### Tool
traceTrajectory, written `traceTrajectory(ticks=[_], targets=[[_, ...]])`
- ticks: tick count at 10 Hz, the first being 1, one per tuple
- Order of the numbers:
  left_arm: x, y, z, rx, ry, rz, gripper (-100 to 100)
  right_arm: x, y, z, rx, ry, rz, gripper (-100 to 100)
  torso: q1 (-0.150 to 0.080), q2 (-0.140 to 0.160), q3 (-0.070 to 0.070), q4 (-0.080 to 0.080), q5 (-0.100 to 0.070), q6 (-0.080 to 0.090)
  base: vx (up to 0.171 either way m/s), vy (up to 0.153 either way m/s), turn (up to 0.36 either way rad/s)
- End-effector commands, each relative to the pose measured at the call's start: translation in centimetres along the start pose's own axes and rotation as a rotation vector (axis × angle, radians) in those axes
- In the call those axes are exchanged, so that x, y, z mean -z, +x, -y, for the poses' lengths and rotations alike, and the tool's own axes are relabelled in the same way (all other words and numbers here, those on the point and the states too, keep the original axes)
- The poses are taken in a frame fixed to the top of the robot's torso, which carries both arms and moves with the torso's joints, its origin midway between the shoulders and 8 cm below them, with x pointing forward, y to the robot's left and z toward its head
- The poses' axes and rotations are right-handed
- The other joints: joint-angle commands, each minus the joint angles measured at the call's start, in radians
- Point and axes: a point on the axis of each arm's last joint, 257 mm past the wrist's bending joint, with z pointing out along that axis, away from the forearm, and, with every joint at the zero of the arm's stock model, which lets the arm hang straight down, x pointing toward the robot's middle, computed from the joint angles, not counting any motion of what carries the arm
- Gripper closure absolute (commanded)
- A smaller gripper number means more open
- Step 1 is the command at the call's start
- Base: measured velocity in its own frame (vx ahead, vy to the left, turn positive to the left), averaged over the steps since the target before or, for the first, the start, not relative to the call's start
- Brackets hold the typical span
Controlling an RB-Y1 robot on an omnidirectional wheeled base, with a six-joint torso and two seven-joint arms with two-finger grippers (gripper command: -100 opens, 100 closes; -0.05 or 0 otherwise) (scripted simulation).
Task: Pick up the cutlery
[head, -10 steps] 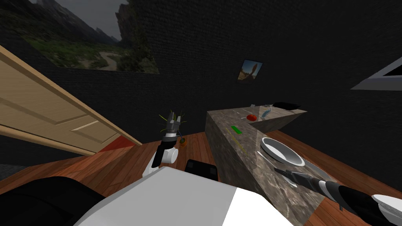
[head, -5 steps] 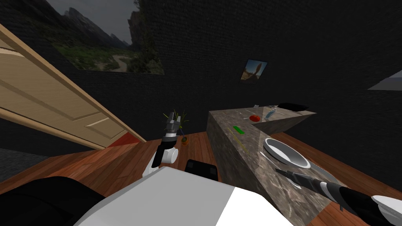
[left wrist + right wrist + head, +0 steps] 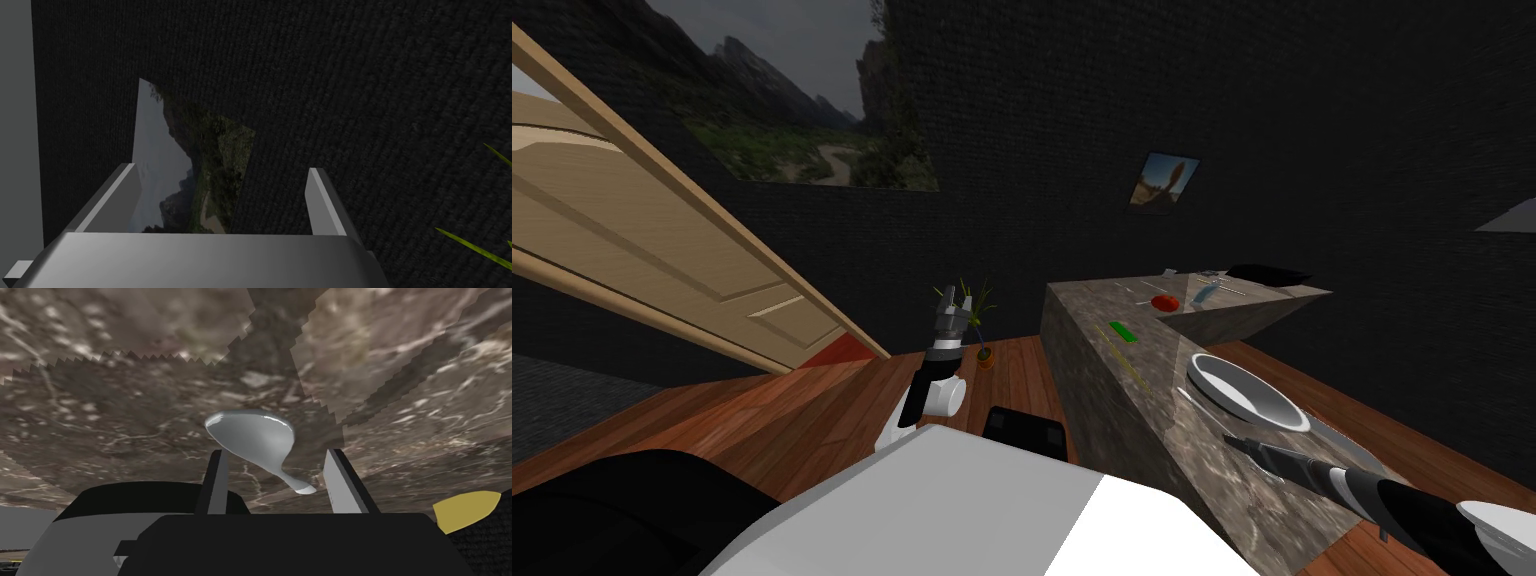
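Your right gripper (image 3: 275,454), fingers spread, straddles the spoon (image 3: 252,433) on the marbled counter (image 3: 125,388), near the white bowl (image 3: 1247,392); your left gripper (image 3: 949,305) stands wide above the wooden floor (image 3: 812,420).

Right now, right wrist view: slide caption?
Open right gripper straddling the handle of a grey spoon on the mottled brown countertop.

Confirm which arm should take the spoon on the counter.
Right. The right hand is low over the marbled counter, its open fingers straddling the handle end of the spoon. The left hand is open too, but raised over the floor by the potted plant, away from the counter.
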Motion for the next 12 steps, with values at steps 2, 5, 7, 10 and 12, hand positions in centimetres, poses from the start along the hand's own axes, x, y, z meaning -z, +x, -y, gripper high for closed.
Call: traceTrajectory(ticks=[2,5,7,10,12], targets=[[0.0,0.0,0.0,0.0,0.0,0.0,0,0.0,0.0,0.0,0.002,0.001,0.0,100,0.0,0.0,0.0,0.0,-0.001,0.0,0.0,0.0,0.0],[0.0,0.0,0.0,0.0,0.0,0.0,0,0.0,0.0,0.0,0.001,0.0,0.0,0,-0.001,-0.001,0.0,0.0,-0.001,0.0,0.0,0.0,0.0],[0.0,0.0,0.0,0.0,0.0,0.0,0,0.9,-0.3,0.1,0.059,0.015,0.0,100,-0.001,-0.002,-0.001,0.0,0.0,0.001,0.041,-0.025,-0.139],[0.0,0.0,0.0,0.0,0.0,0.0,0,0.9,-1.3,-1.5,0.069,-0.013,0.024,100,-0.002,-0.005,-0.003,-0.001,0.0,0.0,0.056,-0.025,-0.062],[0.0,0.0,0.0,0.0,0.0,0.0,0,1.1,-1.5,-2.1,0.086,-0.021,0.028,100,-0.002,-0.004,-0.002,-0.001,0.0,0.0,0.042,-0.018,-0.069]])
